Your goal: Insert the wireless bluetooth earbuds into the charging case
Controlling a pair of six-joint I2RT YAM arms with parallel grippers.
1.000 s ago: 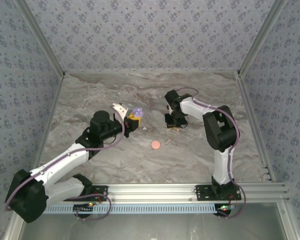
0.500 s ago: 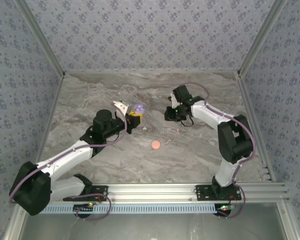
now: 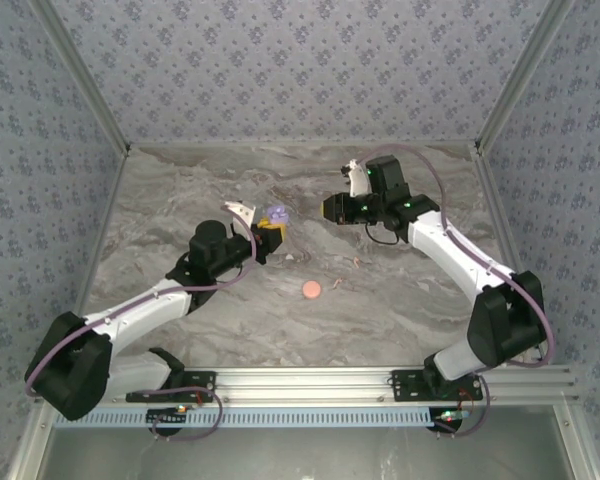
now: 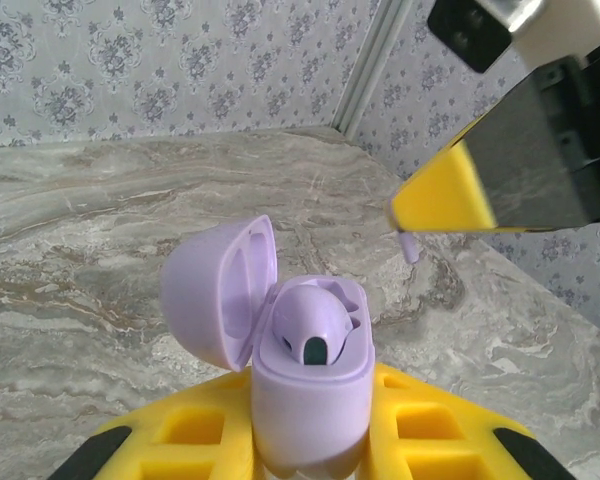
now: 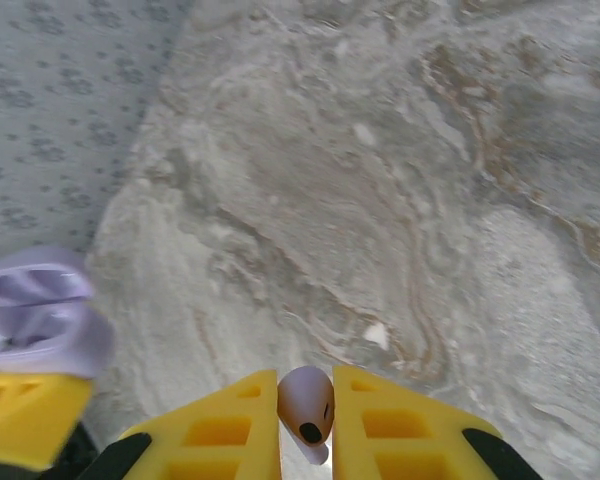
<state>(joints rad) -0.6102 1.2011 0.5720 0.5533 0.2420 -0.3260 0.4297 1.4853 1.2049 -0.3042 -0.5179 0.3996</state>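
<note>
The lavender charging case (image 4: 310,390) stands open between my left gripper's (image 4: 310,445) yellow fingers, its lid (image 4: 215,295) swung to the left. One lavender earbud (image 4: 315,325) sits in the case. My left gripper (image 3: 263,238) holds the case (image 3: 275,215) above the table's middle. My right gripper (image 5: 306,400) is shut on a second lavender earbud (image 5: 306,403), with its dark tip towards the camera. That gripper (image 3: 330,208) hovers a short way right of the case. In the left wrist view its yellow finger (image 4: 445,195) hangs at the upper right, a lavender stem (image 4: 410,246) below it.
A pinkish-orange round disc (image 3: 311,290) lies on the marble table (image 3: 180,200), with a tiny pale speck (image 3: 340,285) to its right and another (image 3: 355,262) further back. A whitish speck (image 5: 377,335) lies below my left gripper. Patterned walls enclose three sides.
My right arm has lifted off the table and swung back and up with the earbud, stretching out towards the case. My left arm has moved the case slightly further back.
</note>
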